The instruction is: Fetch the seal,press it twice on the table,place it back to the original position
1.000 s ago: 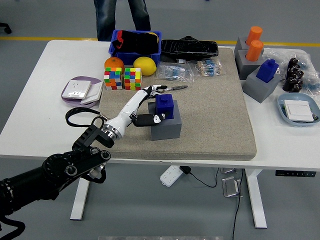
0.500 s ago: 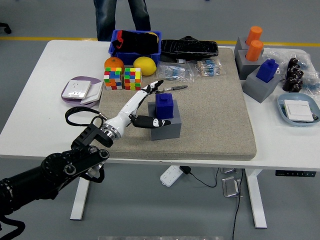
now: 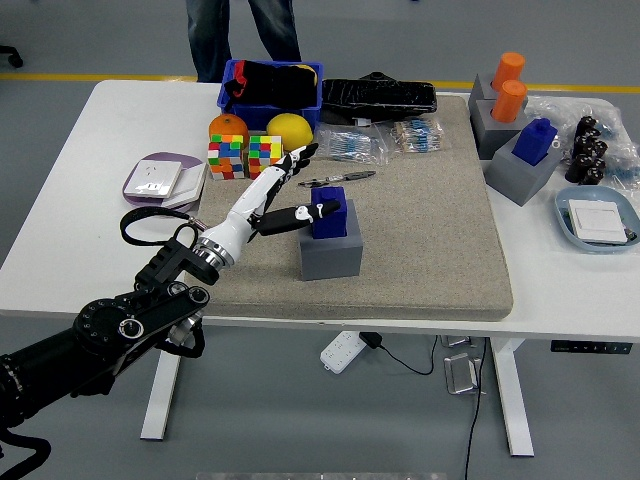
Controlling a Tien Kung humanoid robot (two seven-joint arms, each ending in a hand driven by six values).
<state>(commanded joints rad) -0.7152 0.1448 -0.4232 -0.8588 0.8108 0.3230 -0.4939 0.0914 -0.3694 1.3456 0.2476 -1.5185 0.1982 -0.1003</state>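
The blue seal point(image 3: 329, 212) stands upright in its grey block holder point(image 3: 332, 254) in the middle of the beige mat point(image 3: 430, 240). My left hand point(image 3: 288, 190) reaches in from the lower left and sits just left of the seal. Its white fingers point(image 3: 300, 160) are spread and point up toward the back. The thumb tip point(image 3: 322, 209) lies against or right beside the seal's front face, and nothing is grasped. My right arm does not show.
A pen point(image 3: 340, 178) lies just behind the seal. Two puzzle cubes point(image 3: 246, 157), an orange point(image 3: 227, 127), a lemon point(image 3: 289, 131) and a blue bin point(image 3: 270, 85) sit at the back left. Further seals in grey holders point(image 3: 520, 150) stand right. A person point(image 3: 245, 35) stands beyond the table.
My left hand has risen and drawn slightly back to the left; the thumb moved from the grey holder's side up across the seal's front face. The seal has not moved.
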